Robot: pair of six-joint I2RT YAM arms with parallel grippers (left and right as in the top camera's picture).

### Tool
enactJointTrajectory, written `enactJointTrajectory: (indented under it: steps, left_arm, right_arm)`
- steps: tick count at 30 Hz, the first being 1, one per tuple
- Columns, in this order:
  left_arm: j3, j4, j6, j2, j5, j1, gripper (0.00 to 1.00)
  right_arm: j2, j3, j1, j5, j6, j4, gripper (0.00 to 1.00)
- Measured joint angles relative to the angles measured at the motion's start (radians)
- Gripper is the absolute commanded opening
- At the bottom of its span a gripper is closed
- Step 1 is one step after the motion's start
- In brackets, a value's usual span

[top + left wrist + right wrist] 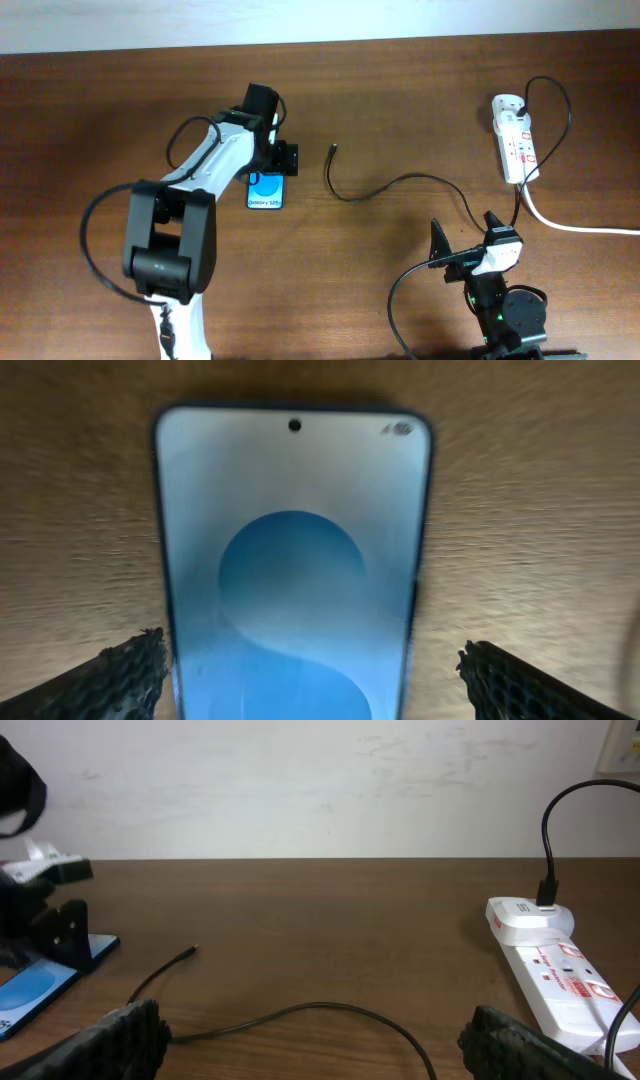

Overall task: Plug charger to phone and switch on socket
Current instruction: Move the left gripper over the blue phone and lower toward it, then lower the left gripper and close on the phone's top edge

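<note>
Dark wood table (100, 110) under everything, smooth enough for the phone (290, 560) to skate on. Lies flat, screen up, right between the fingers of the left gripper (325, 695), spread wide with a gap either side and nothing held. Risk there: closing off-centre, pushing one long edge first and spinning the phone instead of pinning it, or pads riding up over so thin an edge. View blurred, so hard to judge the margin. Port not visible in any view, so no telling which end needs to face the plug.

Tip of the charger (333, 152) loose on the wood, to the right of the phone and apart from it, cable looping across toward the socket (515, 140) and already seated in its far end. Low near the robot's side, the right gripper (318, 1055), also wide, holding nothing, with the charger's slack passing just ahead of it.

Likely trouble:
- snagging that loop on the way to the tip, dragging the tip out of reach or tugging the light socket askew;
- pinching so small a tip crooked, then jamming it against the phone's edge and shoving the phone away unless braced.

On the socket, red switches (562, 953) small and close together: easy to press the wrong one, or merely to push the socket along.
</note>
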State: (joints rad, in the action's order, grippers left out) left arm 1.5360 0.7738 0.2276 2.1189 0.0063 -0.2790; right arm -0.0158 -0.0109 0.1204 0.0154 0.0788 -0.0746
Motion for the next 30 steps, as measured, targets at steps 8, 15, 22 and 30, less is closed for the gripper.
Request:
enactJointTrajectory:
  steps: [8,15,22,30]
  left_arm:
    - [0.000,0.001,0.000,0.017,0.000,0.000,1.00]
    - [0.000,0.004,0.000,0.017,0.000,0.000,0.99]
    - [0.013,0.008,-0.003,0.032,-0.015,-0.002,0.99]
    - [0.013,0.008,-0.003,0.034,-0.022,-0.002,0.97]
  right_arm:
    - [0.000,0.000,0.000,0.000,0.000,0.000,0.98]
    - [0.000,0.000,0.000,0.000,0.000,0.000,0.98]
    - [0.000,0.000,0.000,0.000,0.000,0.000,0.98]
    - [0.000,0.000,0.000,0.000,0.000,0.000,0.98]
